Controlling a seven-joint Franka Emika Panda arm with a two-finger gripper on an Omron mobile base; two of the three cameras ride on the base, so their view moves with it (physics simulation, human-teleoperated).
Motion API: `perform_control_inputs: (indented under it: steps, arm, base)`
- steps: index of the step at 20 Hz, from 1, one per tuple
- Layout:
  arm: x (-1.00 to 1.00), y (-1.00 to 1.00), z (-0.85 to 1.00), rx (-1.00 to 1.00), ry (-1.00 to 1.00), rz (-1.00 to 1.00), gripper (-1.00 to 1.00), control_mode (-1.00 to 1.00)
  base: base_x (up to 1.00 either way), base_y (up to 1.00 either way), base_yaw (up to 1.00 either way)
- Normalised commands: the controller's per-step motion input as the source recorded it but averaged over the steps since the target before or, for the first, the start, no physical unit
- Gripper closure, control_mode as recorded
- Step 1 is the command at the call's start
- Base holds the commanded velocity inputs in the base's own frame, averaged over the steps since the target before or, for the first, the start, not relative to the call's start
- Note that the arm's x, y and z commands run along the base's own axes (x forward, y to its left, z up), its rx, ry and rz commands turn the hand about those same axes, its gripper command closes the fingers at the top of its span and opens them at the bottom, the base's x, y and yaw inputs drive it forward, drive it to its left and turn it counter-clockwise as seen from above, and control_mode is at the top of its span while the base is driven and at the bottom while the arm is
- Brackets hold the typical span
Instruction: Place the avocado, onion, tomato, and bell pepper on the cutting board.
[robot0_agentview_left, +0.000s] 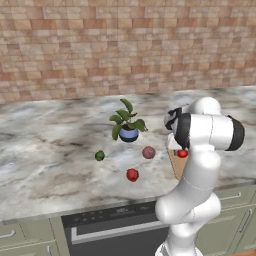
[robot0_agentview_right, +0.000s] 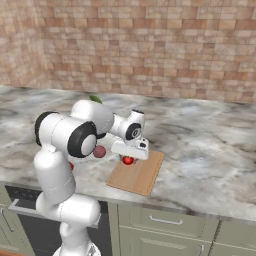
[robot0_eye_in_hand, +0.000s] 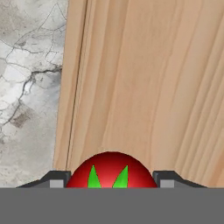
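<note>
Up close, pincer (robot0_eye_in_hand: 111, 183) clasps tomato (robot0_eye_in_hand: 111, 171) over cutting board (robot0_eye_in_hand: 144, 87).

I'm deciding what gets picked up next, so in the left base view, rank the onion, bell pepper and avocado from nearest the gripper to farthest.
Measured from the gripper, which holds the tomato:
1. Onion, just left of it.
2. Bell pepper, left and toward the counter's front edge.
3. Avocado, farthest left.
</note>
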Motion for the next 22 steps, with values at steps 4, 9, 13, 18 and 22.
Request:
perform_control_inputs:
  steps: [4,9,13,18,22]
  arm:
    - [0.0,-0.01,-0.3,0.0,0.03,0.0,1.0,-1.0]
    - [0.0,0.0,-0.29,0.0,0.02,0.0,1.0,-1.0]
    - [0.0,0.0,-0.17,0.0,0.0,0.0,-1.0,-1.0]
    - [0.0,0.0,0.0,0.0,0.0,0.0,-1.0,-1.0]
    - [0.0,0.0,0.0,0.0,0.0,0.0,-1.0,-1.0]
  base:
    - [0.0,0.0,0.0]
    - [0.0,0.0,0.0]
    - [0.0,0.0,0.0]
    - [0.0,0.0,0.0]
    - [0.0,0.0,0.0]
